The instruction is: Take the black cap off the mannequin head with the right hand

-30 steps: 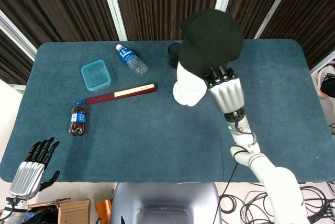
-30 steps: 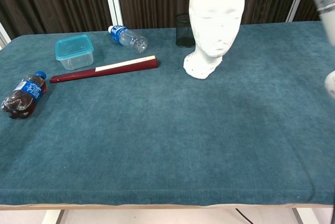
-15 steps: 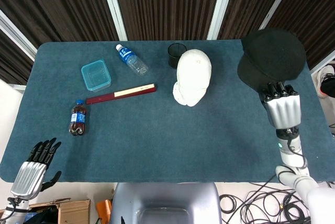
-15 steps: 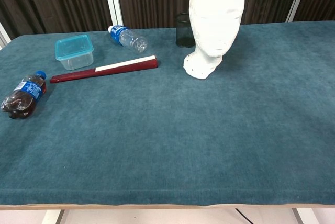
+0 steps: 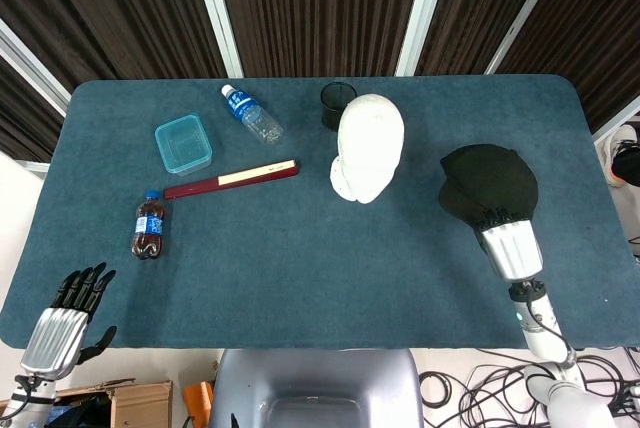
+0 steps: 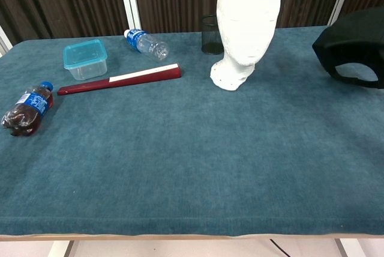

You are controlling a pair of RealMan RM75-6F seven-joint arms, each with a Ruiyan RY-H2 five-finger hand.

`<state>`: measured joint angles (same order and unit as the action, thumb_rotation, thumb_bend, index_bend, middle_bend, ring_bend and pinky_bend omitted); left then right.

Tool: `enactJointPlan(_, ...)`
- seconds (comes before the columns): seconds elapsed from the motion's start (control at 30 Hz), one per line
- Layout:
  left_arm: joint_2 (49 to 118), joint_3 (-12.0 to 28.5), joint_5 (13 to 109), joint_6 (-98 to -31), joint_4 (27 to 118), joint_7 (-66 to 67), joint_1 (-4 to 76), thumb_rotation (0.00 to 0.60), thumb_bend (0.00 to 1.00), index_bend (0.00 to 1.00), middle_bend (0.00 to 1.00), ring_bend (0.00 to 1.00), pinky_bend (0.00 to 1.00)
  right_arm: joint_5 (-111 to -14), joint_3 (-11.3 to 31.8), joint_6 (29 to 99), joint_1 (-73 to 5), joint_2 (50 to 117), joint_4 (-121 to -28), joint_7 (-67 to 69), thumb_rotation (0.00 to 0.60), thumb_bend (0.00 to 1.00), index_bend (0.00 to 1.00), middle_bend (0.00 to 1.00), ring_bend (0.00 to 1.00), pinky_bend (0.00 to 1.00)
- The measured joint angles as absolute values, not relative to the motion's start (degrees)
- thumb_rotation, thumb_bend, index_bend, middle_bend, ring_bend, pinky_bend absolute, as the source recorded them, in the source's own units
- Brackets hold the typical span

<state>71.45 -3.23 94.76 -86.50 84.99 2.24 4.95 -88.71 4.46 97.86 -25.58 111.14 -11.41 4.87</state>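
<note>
The white mannequin head (image 5: 368,148) (image 6: 247,23) stands bare at the table's middle back. To its right the black cap (image 5: 488,187) (image 6: 354,48) hangs over the cloth, off the mannequin. My right hand (image 5: 506,241) grips the cap's near edge, its fingers showing on top of the fabric. In the chest view only the cap shows at the right edge, the hand behind it hidden. My left hand (image 5: 66,318) hangs open off the table's near left corner, fingers spread, holding nothing.
A black cup (image 5: 337,101) (image 6: 210,34) stands behind the mannequin. A clear water bottle (image 5: 252,114), a teal lidded box (image 5: 183,143), a red-and-cream folded fan (image 5: 232,179) and a cola bottle (image 5: 149,225) lie on the left half of the blue cloth (image 5: 300,258).
My right hand lifted the cap off the mannequin, carried it to the right, then lowered it toward the table near the right side. The left hand stayed still.
</note>
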Motion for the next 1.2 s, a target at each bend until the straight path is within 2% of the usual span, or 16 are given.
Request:
enactJointPlan(0.07, 71.5, -3.3, 94.8, -86.4, 85.0, 2.2, 5.0, 0.600, 0.33, 0.00, 0.00, 0.03, 0.08, -88.8, 4.0, 95.8, -25.2, 111.3, -11.9, 5.4, 0.600, 0.39, 0.51, 0.54, 0.51, 0.90)
enactJointPlan(0.2, 71.5, -3.4, 94.8, -85.8, 85.0, 2.2, 5.2, 0.600, 0.33, 0.00, 0.00, 0.03, 0.08, -90.2, 2.1, 94.3, -24.3, 111.0, -13.3, 5.9, 0.600, 0.38, 0.46, 0.50, 0.45, 0.86)
enactJointPlan(0.27, 71.5, -3.5, 94.8, -85.5, 85.0, 2.3, 5.3, 0.600, 0.33, 0.00, 0.00, 0.03, 0.08, -91.2, 0.8, 94.0, -23.8, 110.5, -14.3, 6.2, 0.600, 0.35, 0.39, 0.45, 0.39, 0.82)
enactJointPlan(0.43, 71.5, -3.5, 94.6, -85.3, 85.2, 2.2, 5.4, 0.600, 0.33, 0.00, 0.00, 0.03, 0.08, -93.0, -1.5, 92.8, -22.6, 108.3, -18.4, 6.4, 0.600, 0.24, 0.10, 0.35, 0.27, 0.71)
enactJointPlan(0.53, 71.3, -3.3, 94.4, -85.8, 85.3, 1.8, 5.2, 0.600, 0.33, 0.00, 0.00, 0.03, 0.08, -94.0, -2.7, 92.2, -21.7, 106.1, -21.9, 5.9, 0.600, 0.18, 0.02, 0.29, 0.20, 0.63)
enactJointPlan(0.77, 71.0, -3.3, 94.7, -86.5, 85.3, 1.8, 5.0, 0.600, 0.33, 0.00, 0.00, 0.03, 0.08, -95.7, -6.0, 89.0, -19.7, 97.7, -34.9, 3.3, 0.600, 0.04, 0.00, 0.09, 0.02, 0.38)
enactJointPlan(0.87, 70.9, -3.3, 94.7, -86.5, 85.4, 1.5, 4.9, 0.600, 0.33, 0.00, 0.00, 0.03, 0.08, -96.2, -7.8, 86.2, -19.2, 92.8, -42.5, 2.4, 0.600, 0.01, 0.00, 0.01, 0.00, 0.26)
enactJointPlan(0.97, 70.6, -3.1, 94.5, -87.0, 85.6, 0.8, 4.8, 0.600, 0.33, 0.00, 0.00, 0.04, 0.08, -96.4, -9.7, 82.3, -19.1, 87.1, -51.4, 0.5, 0.600, 0.00, 0.00, 0.00, 0.00, 0.16)
enactJointPlan(1.2, 70.5, -3.0, 94.8, -88.1, 85.7, 0.5, 4.4, 0.600, 0.33, 0.00, 0.00, 0.04, 0.08, -95.8, -13.0, 74.3, -19.6, 72.7, -73.9, -2.1, 0.600, 0.00, 0.00, 0.00, 0.00, 0.07)
